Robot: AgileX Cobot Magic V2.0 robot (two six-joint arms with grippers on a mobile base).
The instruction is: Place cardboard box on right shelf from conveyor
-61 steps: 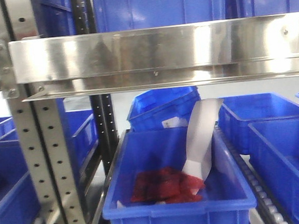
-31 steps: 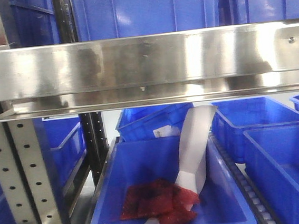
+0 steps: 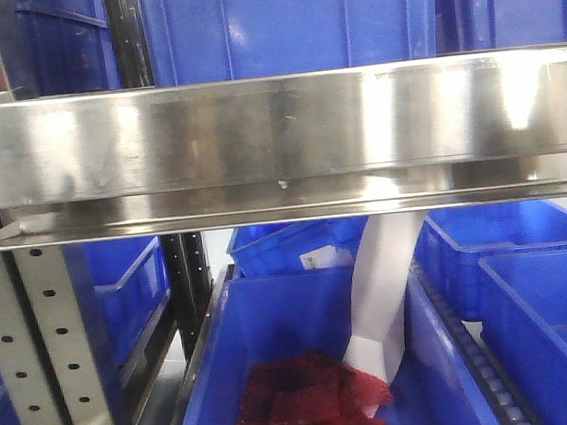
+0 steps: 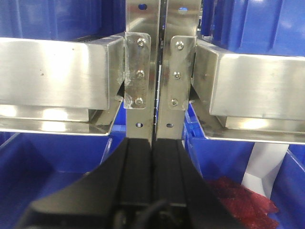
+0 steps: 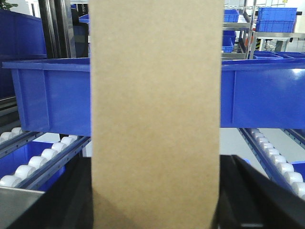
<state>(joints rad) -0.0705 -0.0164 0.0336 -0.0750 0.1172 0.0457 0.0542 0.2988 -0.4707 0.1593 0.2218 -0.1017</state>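
The right fingers [image 5: 248, 195] show only as dark shapes at the lower left and lower right of the cardboard box [image 5: 156, 114]. They sit close against its edges, so they are clamped on it. The box stands upright between them. Its plain tan face fills the middle of the right wrist view from top to bottom and hides the fingertips. Just beyond the box a long blue bin [image 5: 47, 95] runs across, showing on both sides of it. Below that bin, to the left and right of the fingers, roller tracks [image 5: 33, 164] with white rollers run away from the camera. A strip of steel edge [image 5: 19, 205] lies at the lower left.

The left fingers [image 4: 138, 162] are black and closed against each other with only a thin seam between them, holding nothing. Directly ahead of their tips rise two grey steel uprights [image 4: 140, 71], bolted side by side. The right shelf [image 4: 257, 90] reaches out to the right of the uprights as a broad shiny rail, above the level of the fingers. A matching steel rail [image 4: 52, 81] reaches out to the left. Blue bins stand above both rails. Down to the right of the fingers, under the right shelf, a lower bin [image 3: 274, 324] holds red netting [image 4: 243, 200], with a white strip [image 4: 259, 164] standing up from it.
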